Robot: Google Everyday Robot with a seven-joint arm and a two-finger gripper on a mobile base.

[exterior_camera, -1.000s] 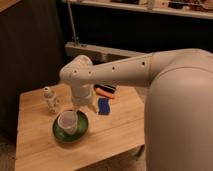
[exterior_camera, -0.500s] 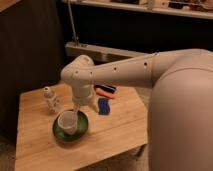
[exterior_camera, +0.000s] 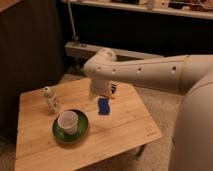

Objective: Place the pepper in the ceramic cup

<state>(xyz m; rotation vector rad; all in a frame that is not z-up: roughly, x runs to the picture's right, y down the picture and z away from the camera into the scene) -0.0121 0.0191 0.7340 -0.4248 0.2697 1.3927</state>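
Observation:
The white ceramic cup [exterior_camera: 67, 121] stands upright on a dark green saucer [exterior_camera: 83, 128] at the front left of the wooden table [exterior_camera: 125, 127]. My gripper [exterior_camera: 98, 93] hangs from the wrist over the table's middle, to the right of and behind the cup, well above the blue block [exterior_camera: 103, 106]. Only a small orange bit of the pepper [exterior_camera: 110, 98] shows beside the gripper, under the black-and-white striped item [exterior_camera: 114, 89]. The rest of the pepper is hidden by the wrist.
A white speckled bottle-shaped figurine [exterior_camera: 50, 100] stands left of and behind the cup. A grey metal rail [exterior_camera: 80, 50] runs behind the table in front of dark shelving. My arm's large white body fills the right side.
The wrist and gripper have moved to the right, from above the cup's far side to over the blue block. The cup, saucer and figurine have not moved.

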